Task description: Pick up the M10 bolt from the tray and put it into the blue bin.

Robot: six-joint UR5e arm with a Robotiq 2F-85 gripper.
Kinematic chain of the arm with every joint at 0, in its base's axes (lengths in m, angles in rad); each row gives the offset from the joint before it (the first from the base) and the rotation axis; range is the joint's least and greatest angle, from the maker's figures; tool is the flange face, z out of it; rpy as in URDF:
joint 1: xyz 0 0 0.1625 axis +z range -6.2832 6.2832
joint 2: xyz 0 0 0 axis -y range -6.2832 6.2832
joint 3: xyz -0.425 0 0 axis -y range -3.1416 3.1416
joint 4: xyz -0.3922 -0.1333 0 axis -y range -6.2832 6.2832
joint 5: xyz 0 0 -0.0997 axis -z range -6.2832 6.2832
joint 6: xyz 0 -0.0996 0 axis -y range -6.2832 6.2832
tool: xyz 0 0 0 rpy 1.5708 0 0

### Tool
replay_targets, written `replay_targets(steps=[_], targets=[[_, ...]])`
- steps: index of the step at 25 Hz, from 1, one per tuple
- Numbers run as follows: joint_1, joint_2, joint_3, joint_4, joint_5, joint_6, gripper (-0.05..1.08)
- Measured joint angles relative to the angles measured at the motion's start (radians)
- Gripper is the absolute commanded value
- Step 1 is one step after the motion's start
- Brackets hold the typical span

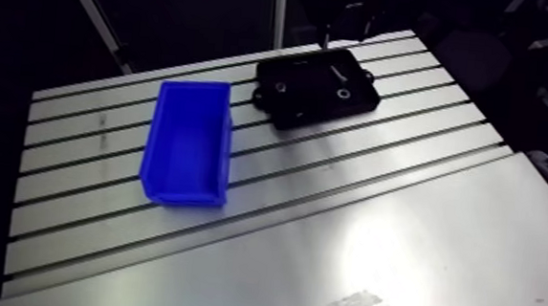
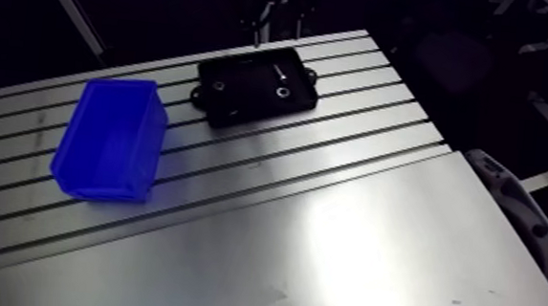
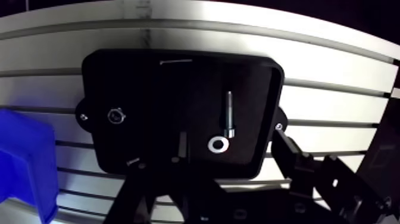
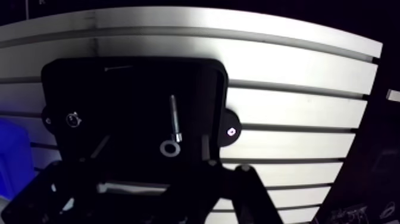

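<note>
1. Presently listed, item one: two-finger Robotiq gripper point(image 4: 153, 146), hanging over the near part of the tray. Its dark fingers point(image 4: 205, 148) stand wide apart, with nothing clamped between them.
2. Shallow black rectangular plastic tray point(image 1: 312, 99) with rounded corners and small mounting tabs at its sides. It lies flat on the table toward the far edge.
3. Slim bright-silver steel M10 bolt point(image 3: 229, 112) with a socket head. It lies flat on the tray floor, just ahead of the gap between the fingers. The head end points toward the gripper and the shank points away. It is untouched by either finger.
4. Small flat silver steel washer point(image 3: 218, 144), lying on the tray floor just beside the bolt's head and between the spread fingers in the wrist view.
5. Small silver nut point(image 3: 115, 115), on the tray floor, well apart from the bolt, on the side nearer the bin.
6. Thin dark rod point(image 3: 175, 60) at the tray's far wall; its kind cannot be told.
7. Open-topped bright-blue rectangular plastic bin point(image 1: 188, 142), upright on the table near the tray, apart from it.
8. Slotted aluminium table point(image 1: 379, 203), bearing all of the above.
</note>
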Motion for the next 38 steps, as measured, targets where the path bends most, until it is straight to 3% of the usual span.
replay_targets(steps=[5,16,25,38], targets=[[-0.001,0.012,0.018,-0.028,0.0,-0.006,0.39],[-0.004,0.034,0.043,-0.082,-0.001,-0.011,0.49],[-0.006,0.049,0.046,-0.092,-0.001,-0.013,0.51],[-0.009,0.064,0.05,-0.093,-0.016,-0.013,0.56]])
